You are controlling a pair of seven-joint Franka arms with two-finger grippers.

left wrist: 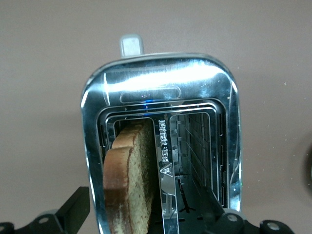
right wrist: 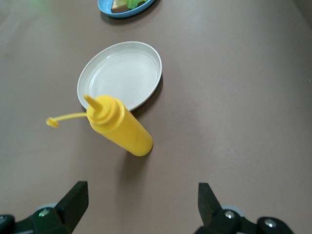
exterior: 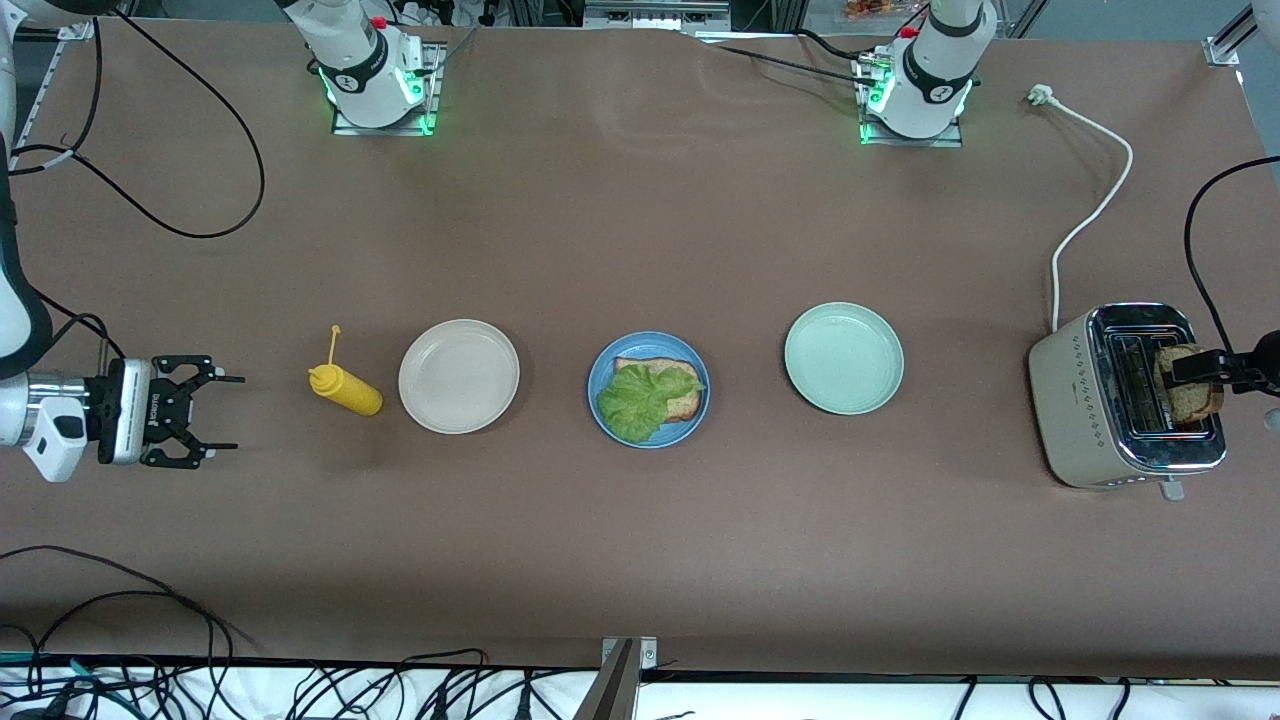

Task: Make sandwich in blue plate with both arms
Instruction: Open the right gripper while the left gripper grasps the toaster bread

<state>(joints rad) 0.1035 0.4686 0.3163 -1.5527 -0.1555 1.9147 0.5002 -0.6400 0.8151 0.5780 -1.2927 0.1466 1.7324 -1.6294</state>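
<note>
While the blue plate (exterior: 598,385) sits mid-bench: it holds one bread slice (exterior: 676,385) under a lettuce leaf (exterior: 635,402).
Second bread slice (exterior: 1190,400): upright in the toaster (exterior: 1085,400) slot, at the left arm's end.
Left claw (exterior: 1200,367): over the toaster, fingers spread either side of that slice.
Right claw (exterior: 225,412): open, empty, moving near the yellow squeeze bottle (exterior: 346,388).
Beige plate (exterior: 459,376): beside the bottle.

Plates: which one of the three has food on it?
The blue plate, in the middle of the row. It holds a bread slice with lettuce; the beige plate and pale green plate hold nothing.
</note>
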